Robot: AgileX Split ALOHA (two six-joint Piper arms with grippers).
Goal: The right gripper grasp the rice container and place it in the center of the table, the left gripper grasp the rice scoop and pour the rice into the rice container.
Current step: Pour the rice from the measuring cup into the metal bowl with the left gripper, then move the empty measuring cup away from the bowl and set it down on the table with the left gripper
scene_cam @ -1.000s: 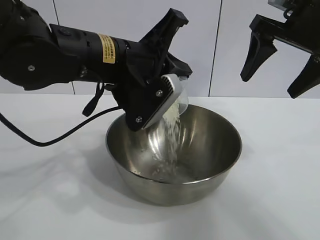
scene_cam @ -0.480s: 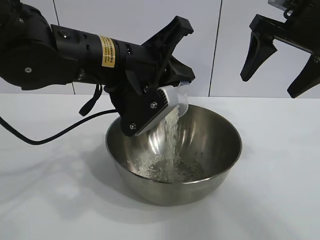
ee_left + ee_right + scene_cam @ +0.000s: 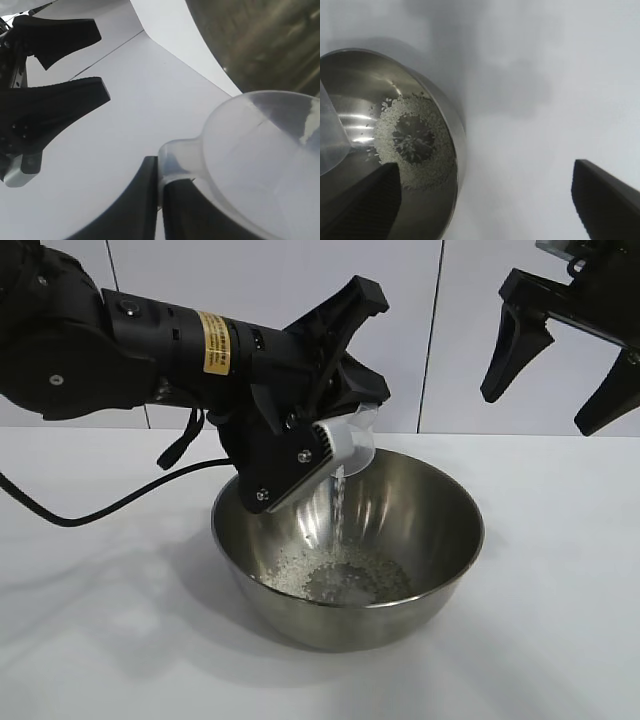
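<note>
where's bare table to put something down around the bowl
Bare table lies right of the rice container and in front of it. The far left is crowded: the left arm reaches across there, cable trailing.

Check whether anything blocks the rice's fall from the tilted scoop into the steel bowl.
Nothing visible does. The left pincer holds the rice scoop tilted above the rice container, and the rice drops in a thin stream straight to the bottom. The right pincer hangs open, up and aside.

The rice scoop (image 3: 345, 440) is half hidden behind the left gripper (image 3: 310, 455); its handle shows between the fingertips.
</note>
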